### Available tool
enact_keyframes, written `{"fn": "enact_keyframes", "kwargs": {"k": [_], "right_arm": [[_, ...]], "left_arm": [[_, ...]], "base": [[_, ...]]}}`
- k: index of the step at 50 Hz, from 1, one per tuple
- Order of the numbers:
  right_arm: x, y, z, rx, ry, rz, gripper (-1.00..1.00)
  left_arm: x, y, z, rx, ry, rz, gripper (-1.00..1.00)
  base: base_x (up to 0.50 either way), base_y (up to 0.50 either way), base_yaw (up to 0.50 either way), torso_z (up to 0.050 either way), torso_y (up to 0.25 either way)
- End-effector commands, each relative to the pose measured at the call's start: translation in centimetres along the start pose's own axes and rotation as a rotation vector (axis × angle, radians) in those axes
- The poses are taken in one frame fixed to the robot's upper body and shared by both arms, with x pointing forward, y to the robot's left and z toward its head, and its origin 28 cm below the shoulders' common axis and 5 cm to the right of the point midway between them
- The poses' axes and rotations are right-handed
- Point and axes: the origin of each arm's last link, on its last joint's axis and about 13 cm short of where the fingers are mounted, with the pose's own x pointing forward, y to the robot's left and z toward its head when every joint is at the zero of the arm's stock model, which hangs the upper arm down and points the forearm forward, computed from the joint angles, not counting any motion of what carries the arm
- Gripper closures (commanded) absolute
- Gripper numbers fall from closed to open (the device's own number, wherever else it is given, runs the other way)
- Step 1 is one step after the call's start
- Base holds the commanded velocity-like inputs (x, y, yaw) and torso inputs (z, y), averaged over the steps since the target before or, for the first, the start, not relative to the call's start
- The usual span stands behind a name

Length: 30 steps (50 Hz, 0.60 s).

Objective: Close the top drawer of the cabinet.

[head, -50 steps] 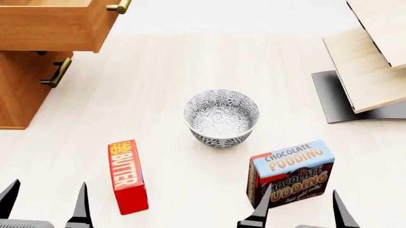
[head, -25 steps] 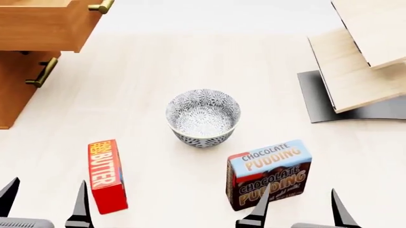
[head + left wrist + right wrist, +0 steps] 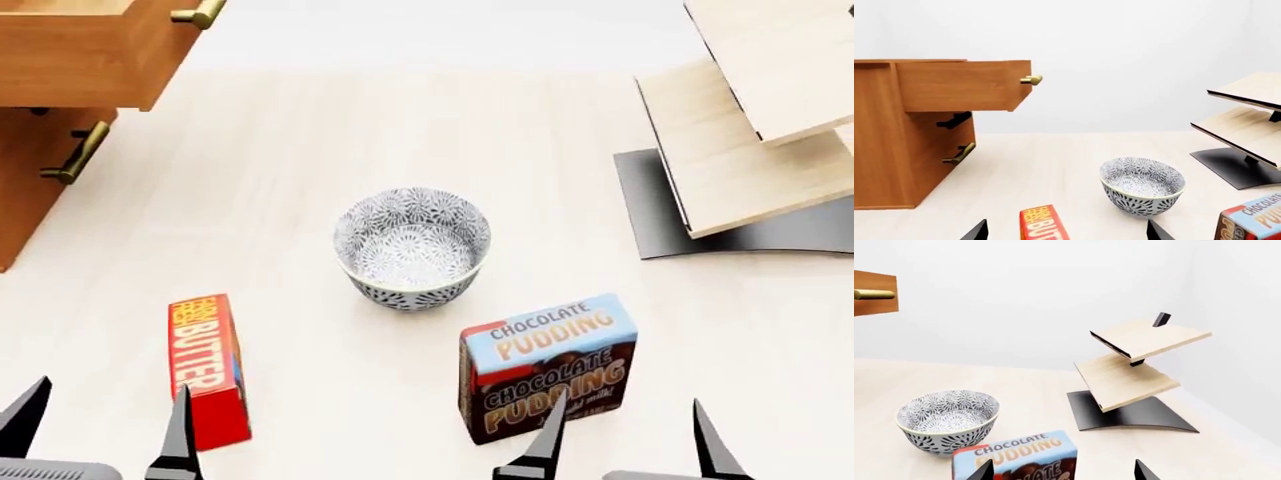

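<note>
Cabinet (image 3: 34, 170) sits far left with the top drawer (image 3: 80, 55) pulled out, well away from your left gripper (image 3: 100, 425). Both grippers, right gripper (image 3: 621, 440) included, hang empty with jaws apart. Reaching across, you risk clipping the butter box (image 3: 207, 365) or bowl (image 3: 411, 245).

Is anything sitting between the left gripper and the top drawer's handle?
Nothing visible blocks it. From the left gripper, bare table runs up to the top drawer. The butter box and the bowl both sit off to the right of that line.
</note>
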Motion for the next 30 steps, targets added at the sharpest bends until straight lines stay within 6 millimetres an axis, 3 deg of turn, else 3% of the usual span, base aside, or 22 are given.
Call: {"fn": "enact_keyframes", "kwargs": {"k": [1, 30], "right_arm": [[0.08, 0.12, -0.27, -0.025, 0.004, -0.004, -1.00], [0.12, 0.13, -0.28, -0.024, 0.007, -0.003, -1.00]], "left_arm": [[0.05, 0.00, -0.13, -0.002, 0.005, -0.002, -1.00], [-0.02, -0.01, -0.22, 0.002, 0.006, -0.007, -1.00]], "base": [[0.15, 0.00, 0.00, 0.000, 0.000], [0.31, 0.00, 0.00, 0.000, 0.000]]}}
